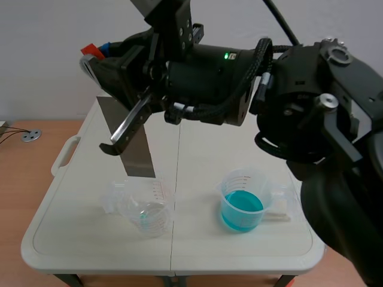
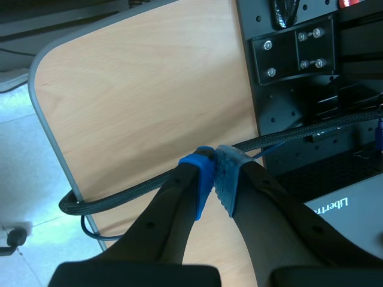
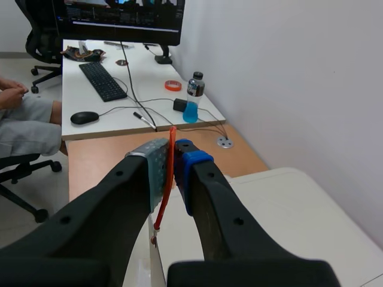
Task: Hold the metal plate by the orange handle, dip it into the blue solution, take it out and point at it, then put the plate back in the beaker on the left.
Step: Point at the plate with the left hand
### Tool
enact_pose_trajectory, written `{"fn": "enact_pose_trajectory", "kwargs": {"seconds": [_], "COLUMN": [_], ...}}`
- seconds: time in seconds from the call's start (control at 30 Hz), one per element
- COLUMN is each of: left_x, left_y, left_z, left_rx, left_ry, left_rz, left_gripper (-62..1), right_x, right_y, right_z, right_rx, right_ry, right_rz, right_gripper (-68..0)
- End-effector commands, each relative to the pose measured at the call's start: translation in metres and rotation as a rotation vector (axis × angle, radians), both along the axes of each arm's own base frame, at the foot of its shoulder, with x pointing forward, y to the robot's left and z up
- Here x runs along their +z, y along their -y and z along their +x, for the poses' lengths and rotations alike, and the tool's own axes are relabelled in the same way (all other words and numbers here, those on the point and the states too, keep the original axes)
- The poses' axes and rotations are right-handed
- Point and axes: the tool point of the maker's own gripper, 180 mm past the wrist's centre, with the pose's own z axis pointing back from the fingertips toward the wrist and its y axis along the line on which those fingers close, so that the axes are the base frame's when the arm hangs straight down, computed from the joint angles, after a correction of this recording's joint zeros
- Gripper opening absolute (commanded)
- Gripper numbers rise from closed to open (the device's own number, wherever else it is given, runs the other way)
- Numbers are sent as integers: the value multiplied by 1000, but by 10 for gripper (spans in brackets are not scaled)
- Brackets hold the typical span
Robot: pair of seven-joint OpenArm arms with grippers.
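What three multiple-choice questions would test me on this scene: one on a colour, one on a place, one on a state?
1. What colour is the liquid in the right beaker?
A. red
B. colourless
C. blue

2. Where is the metal plate?
A. dipped in that liquid
B. hanging over the left beaker
C. lying flat beside both beakers

3. How does the right end effector stand?
A. shut on the orange handle
B. open and empty
C. shut on nothing

Answers:
1 C: the scene view shows the liquid plainly blue.
2 B: the metal plate hangs upright with its lower edge over the left beaker, well apart from the liquid.
3 A: the right wrist view shows the thin orange handle clamped in the right end effector.
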Motion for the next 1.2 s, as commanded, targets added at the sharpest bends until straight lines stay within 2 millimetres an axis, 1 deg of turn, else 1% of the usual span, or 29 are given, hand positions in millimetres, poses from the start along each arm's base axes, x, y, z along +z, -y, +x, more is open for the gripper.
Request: {"fn": "enact_pose_trajectory", "kwargs": {"seconds": [0.0,0.17,0.23,0.3,0.4,0.47,0.5,0.63,0.7,0.77,0.87,0.97,1.07,1.17], "left_x": [3,4,4,5,16,31,41,82,104,126,153,171,183,189], "left_y": [5,5,4,0,-13,-26,-32,-57,-66,-70,-66,-46,-30,-13], "left_z": [1,5,11,22,52,79,95,146,168,187,209,222,233,242], "left_rx": [7,11,13,10,36,54,61,68,71,52,-3,-108,-201,-278], "left_ry": [10,24,37,60,137,215,260,426,507,578,661,705,737,758], "left_rz": [-17,-20,-20,-13,4,22,29,84,106,125,136,80,46,10], "left_gripper": [-594,-594,-594,-594,-594,-594,-594,-594,-594,-594,-594,-594,-594,-594], "right_x": [15,27,32,35,38,40,40,41,41,39,38,39,40,38], "right_y": [5,16,22,30,40,48,51,67,75,83,95,106,116,126], "right_z": [0,-1,-3,-4,-6,-7,-8,-8,-7,-6,-3,-2,-1,1], "right_rx": [1,-11,-18,-31,-51,-62,-67,-86,-94,-107,-124,-133,-145,-166], "right_ry": [37,62,63,67,66,65,63,51,40,31,22,19,17,21], "right_rz": [29,41,57,64,73,76,79,83,87,84,77,67,60,43], "right_gripper": [-662,-662,-662,-662,-662,-662,-662,-662,-662,-662,-662,-662,-662,-662]}}
